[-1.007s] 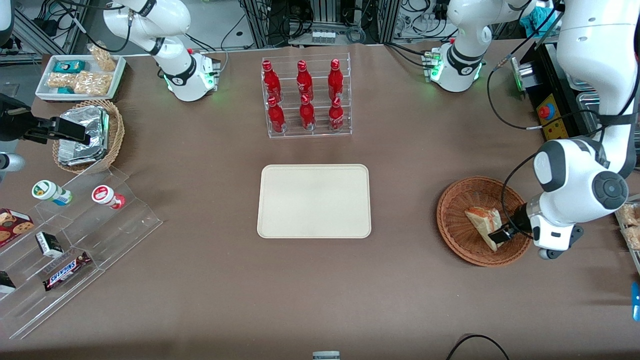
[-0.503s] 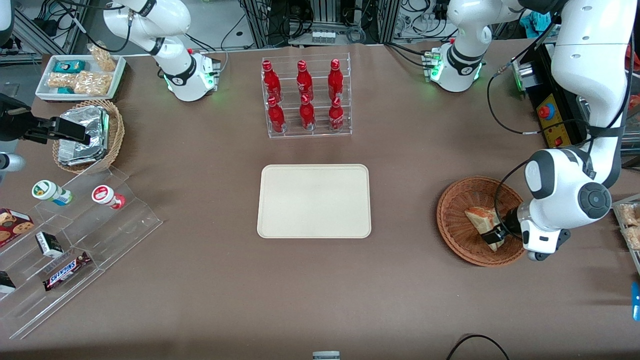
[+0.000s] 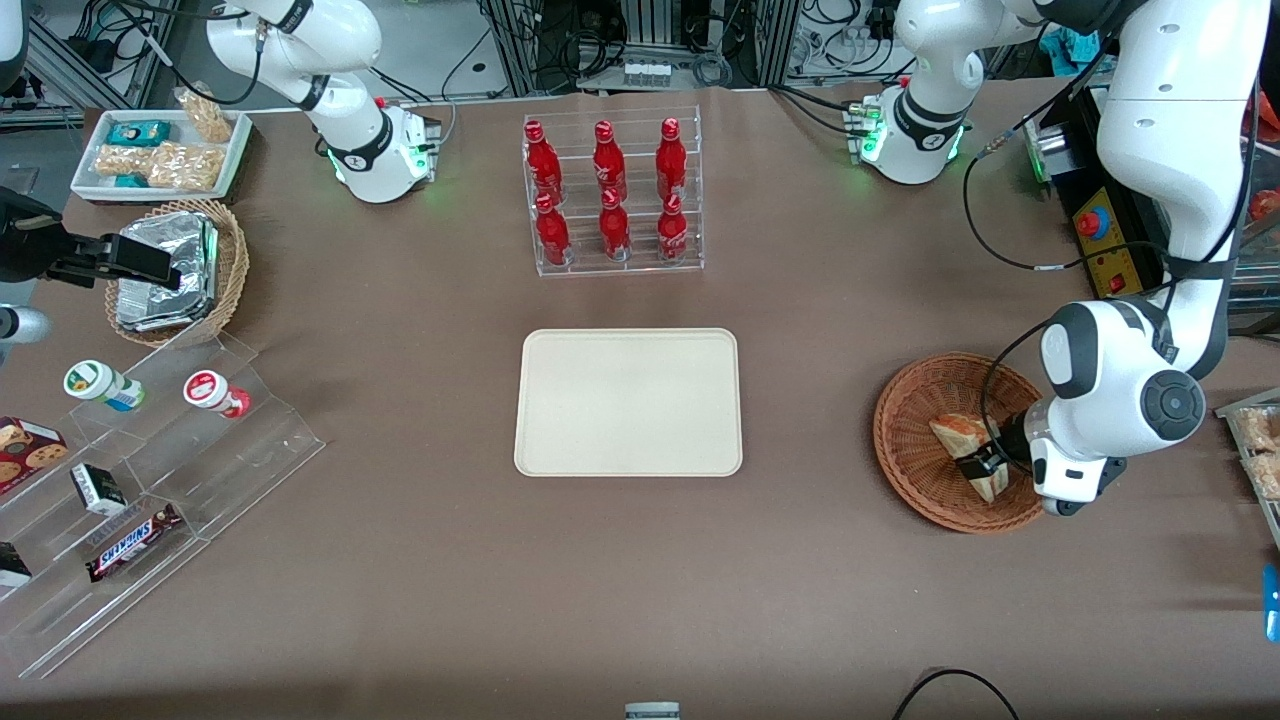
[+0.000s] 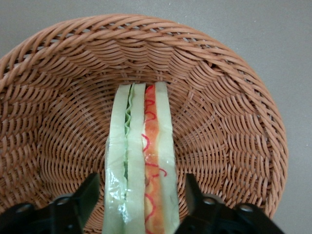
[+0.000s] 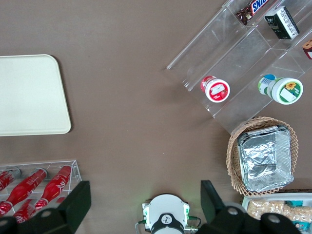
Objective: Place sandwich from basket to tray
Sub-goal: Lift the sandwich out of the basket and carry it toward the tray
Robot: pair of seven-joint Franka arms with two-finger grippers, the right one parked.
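1. Left arm's gripper [image 3: 978, 468] is down inside the basket [image 3: 915, 470], over the part of it nearest the working arm's end of the table.
2. Wrist view: gripper [image 4: 140, 195] straddles the sandwich [image 4: 140, 165]; one finger [image 4: 85, 197] on each side of the wedge, other finger [image 4: 192, 195] likewise. Jaws apart, with a thin gap visible on each side, so not clamped yet.
3. Sandwich stands on edge in the basket [image 4: 229, 122], cut face up: white bread, green layer, red/orange layer, white bread, all in clear wrap.
4. Front view: sandwich [image 3: 962, 438] lies in the basket half nearer the working arm, partly covered by the gripper & wrist.
5. Tray [image 3: 628, 401] sits mid-table, well apart from the basket, toward the parked arm's end from it. Nothing on it.
6. Bottle rack [image 3: 612, 195] w/ six red bottles stands farther from the front camera than the tray.
7. Toward parked arm's end: tan wicker basket [image 3: 232, 262] w/ foil packet [image 3: 170, 270], white snack tray [image 3: 160, 152], clear stepped acrylic stand [image 3: 150, 500] w/ small cups & a candy bar.
8. Table [image 3: 400, 560] covered in brown.
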